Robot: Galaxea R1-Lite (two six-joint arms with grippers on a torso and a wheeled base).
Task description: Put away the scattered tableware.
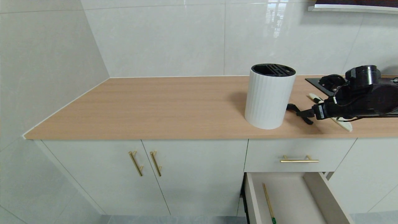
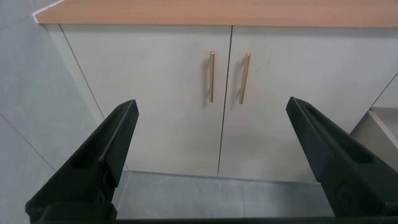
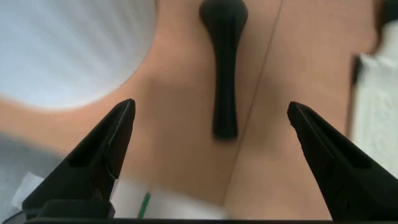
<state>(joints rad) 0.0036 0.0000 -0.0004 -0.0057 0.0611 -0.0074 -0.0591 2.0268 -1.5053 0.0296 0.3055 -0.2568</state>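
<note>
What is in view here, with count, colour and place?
utensil holder: one, white, black slotted top, on counter
black handle: one, black, on counter right of holder
white utensil: one, white, on counter beneath right arm
chopsticks: count unclear, tan, in open drawer
cabinet handles: three, gold, below counter
hob: one, black, counter's far right
left gripper: one, black, open, facing cabinet doors
right gripper: one, black, open, at the black handle
</note>
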